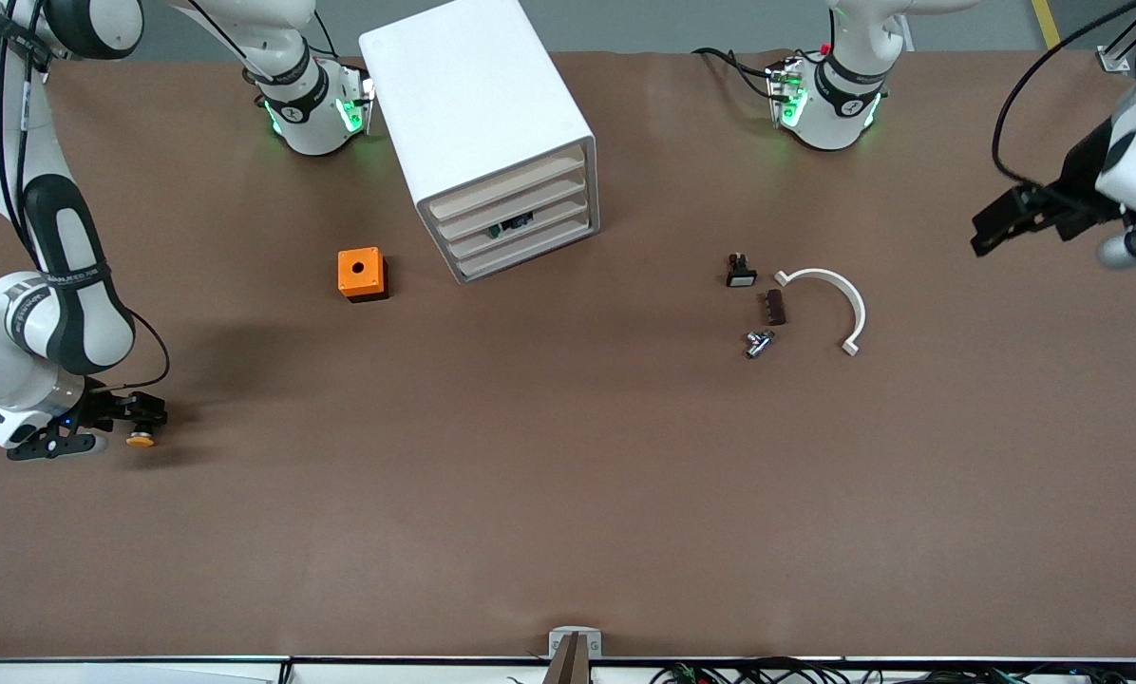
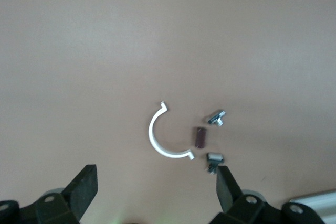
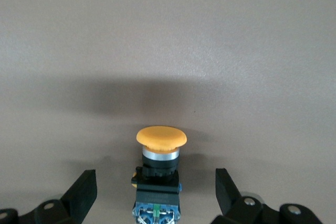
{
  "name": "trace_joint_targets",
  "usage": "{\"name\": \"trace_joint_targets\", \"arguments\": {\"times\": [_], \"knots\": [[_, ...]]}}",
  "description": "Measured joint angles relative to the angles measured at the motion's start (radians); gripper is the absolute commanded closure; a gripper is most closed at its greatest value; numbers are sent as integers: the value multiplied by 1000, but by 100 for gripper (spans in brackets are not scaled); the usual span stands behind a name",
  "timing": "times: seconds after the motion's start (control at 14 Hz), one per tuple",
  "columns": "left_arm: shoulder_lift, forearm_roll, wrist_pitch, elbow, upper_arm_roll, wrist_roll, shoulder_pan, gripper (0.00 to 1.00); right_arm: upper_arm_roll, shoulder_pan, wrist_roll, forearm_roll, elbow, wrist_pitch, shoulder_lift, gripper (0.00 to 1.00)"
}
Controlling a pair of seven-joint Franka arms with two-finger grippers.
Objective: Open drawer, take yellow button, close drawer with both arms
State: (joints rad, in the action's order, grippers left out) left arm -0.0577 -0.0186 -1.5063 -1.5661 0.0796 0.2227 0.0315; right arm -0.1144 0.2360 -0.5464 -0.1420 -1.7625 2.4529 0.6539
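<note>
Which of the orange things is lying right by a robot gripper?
The button with the round orange cap. It lies between the open fingers of the right gripper. The orange box sits alone beside the white drawer cabinet.

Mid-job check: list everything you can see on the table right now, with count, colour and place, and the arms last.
button: 1, yellow-orange cap on a dark body, on the table at the right arm's end, between the right gripper's open fingers, apart from both.
orange box: 1, orange with a round hole on top, beside the cabinet toward the right arm's end.
drawer cabinet: 1, white, four drawers, all pushed in, between the two bases.
curved bracket: 1, white, toward the left arm's end.
black-and-white part: 1, beside the bracket.
brown block: 1, dark brown, just outside the bracket's open side.
metal fitting: 1, silver, nearer the front camera than the block.
right gripper: open, at the table around the button.
left gripper: open, moving above the table's left-arm end.
</note>
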Motion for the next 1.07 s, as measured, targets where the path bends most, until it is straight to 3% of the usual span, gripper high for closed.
{"name": "trace_joint_targets", "arguments": {"times": [0.29, 0.71, 1.07], "knots": [[-107, 0, 2, -101, -22, -62, 0, 0, 11, -36, 157, -1, 49, -170, -41, 0], [-123, 0, 1, -126, -13, -63, 1, 0, 13, -211, 526, 87, 120, -515, -233, 0], [-142, 0, 3, -132, -13, -63, 1, 0, 13, -251, 562, 95, 292, -816, -321, 0]]}}
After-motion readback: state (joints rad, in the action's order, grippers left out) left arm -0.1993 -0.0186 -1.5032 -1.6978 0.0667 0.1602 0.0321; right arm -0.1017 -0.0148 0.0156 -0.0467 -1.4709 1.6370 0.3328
